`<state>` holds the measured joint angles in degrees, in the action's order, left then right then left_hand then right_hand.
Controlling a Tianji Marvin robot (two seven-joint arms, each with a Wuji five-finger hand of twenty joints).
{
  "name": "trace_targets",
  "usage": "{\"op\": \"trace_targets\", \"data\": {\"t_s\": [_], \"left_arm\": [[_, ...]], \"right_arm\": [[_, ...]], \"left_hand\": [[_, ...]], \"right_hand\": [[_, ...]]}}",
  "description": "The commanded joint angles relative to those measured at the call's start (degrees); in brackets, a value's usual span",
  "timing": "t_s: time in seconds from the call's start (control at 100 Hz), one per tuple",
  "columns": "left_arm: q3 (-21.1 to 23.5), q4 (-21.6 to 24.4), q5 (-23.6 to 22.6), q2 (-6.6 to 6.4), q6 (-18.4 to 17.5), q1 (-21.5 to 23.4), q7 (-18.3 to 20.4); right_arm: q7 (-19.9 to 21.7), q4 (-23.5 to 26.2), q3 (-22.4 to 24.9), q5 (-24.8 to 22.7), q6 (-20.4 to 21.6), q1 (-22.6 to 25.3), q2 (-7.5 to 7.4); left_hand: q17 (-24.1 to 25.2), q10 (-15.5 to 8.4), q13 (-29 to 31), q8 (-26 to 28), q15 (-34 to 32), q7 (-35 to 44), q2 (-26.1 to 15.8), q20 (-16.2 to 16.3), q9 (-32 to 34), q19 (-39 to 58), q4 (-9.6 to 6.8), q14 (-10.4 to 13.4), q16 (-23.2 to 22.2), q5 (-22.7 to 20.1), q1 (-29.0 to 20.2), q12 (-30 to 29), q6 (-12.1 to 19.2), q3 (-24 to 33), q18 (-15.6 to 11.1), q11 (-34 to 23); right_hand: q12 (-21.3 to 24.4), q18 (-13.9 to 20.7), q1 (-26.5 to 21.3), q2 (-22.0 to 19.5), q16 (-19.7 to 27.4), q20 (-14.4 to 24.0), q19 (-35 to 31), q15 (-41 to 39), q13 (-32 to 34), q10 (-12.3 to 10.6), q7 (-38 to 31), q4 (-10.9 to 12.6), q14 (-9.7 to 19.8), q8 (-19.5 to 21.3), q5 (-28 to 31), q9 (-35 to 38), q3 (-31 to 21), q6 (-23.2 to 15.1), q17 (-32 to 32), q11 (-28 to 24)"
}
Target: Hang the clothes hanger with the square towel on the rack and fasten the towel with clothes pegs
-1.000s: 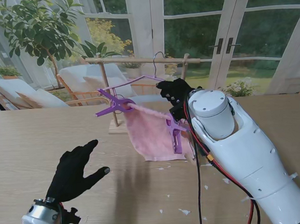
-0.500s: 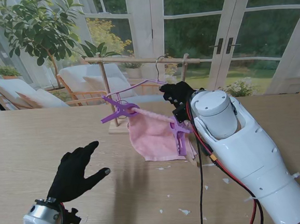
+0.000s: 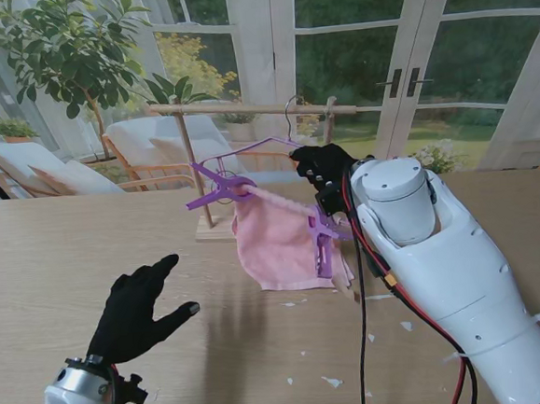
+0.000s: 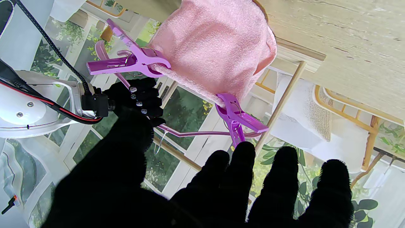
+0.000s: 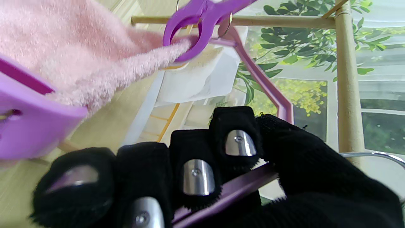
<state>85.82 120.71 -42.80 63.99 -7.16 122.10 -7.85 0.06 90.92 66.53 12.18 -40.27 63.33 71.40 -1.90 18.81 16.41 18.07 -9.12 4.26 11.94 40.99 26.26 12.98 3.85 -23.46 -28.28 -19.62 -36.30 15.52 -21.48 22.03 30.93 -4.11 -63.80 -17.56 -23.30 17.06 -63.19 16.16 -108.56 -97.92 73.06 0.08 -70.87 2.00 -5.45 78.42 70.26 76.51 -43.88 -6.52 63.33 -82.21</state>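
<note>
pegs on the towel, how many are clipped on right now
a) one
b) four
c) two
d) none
c: the pink towel draped over the hanger has one purple peg at its left end and a second peg at its right end, close to the right hand.

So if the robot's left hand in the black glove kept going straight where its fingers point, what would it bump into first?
Probably the purple plastic clothes peg on the pink fluffy towel. From the wrist view, the left hand aims its fingertips right at it, though how far off it hangs is unclear.
</note>
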Motion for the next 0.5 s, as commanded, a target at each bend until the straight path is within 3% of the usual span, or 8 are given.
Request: {"op": "trace_targets", "data": {"t_s": [0.0, 0.16, 0.49], "left_arm": [[-0.3, 0.0, 0.2, 0.07, 0.3, 0.1, 0.7], [-0.5, -0.3, 0.2, 0.07, 0.1, -0.1, 0.5], [-0.5, -0.4, 0.3, 0.04, 0.0, 0.0, 0.7]], "right_arm": [[1.8, -0.1, 0.5, 1.6, 0.2, -0.2, 0.37], [2.6, 0.0, 1.0, 3.5, 0.3, -0.2, 0.30], [4.4, -0.1, 1.0, 2.5, 0.1, -0.6, -0.33]], "left_hand": [[-0.1, 0.5, -1.5, 0.0, 0.6, -0.5, 0.1, 1.3, -0.5, -1.7, -0.98, 0.1, 0.2, 0.1, 0.0, 0.5, -0.3, 1.4, 0.8, 1.1], [-0.2, 0.4, -1.4, 0.0, 0.6, -0.5, 0.1, 1.4, -0.6, -1.7, -0.96, 0.2, 0.1, 0.1, 0.1, 0.5, -0.3, 1.3, 0.9, 1.1], [-0.2, 0.3, -1.4, 0.0, 0.6, -0.5, 0.1, 1.4, -0.6, -1.7, -0.96, 0.3, 0.1, 0.2, 0.0, 0.6, -0.2, 1.3, 0.9, 1.1]], "right_hand": [[0.2, -0.4, 0.1, -1.8, -0.1, 30.9, -11.4, -7.5, 1.8, 1.8, -0.6, 1.1, 2.4, 1.6, 0.1, 1.9, 1.6, 1.1, 1.6, -3.5], [0.2, -0.4, -0.4, -2.0, -0.4, 31.0, -11.4, -7.5, 1.8, 2.1, -0.5, 1.2, 2.2, 1.6, 0.0, 1.6, 2.1, 1.3, 1.6, -3.5], [0.3, -0.4, 0.0, -1.8, -0.2, 31.0, -11.4, -7.0, 1.9, 1.9, -0.2, 1.4, 2.5, 1.6, -0.6, 1.1, 2.8, 1.1, 1.1, -3.3]]}}
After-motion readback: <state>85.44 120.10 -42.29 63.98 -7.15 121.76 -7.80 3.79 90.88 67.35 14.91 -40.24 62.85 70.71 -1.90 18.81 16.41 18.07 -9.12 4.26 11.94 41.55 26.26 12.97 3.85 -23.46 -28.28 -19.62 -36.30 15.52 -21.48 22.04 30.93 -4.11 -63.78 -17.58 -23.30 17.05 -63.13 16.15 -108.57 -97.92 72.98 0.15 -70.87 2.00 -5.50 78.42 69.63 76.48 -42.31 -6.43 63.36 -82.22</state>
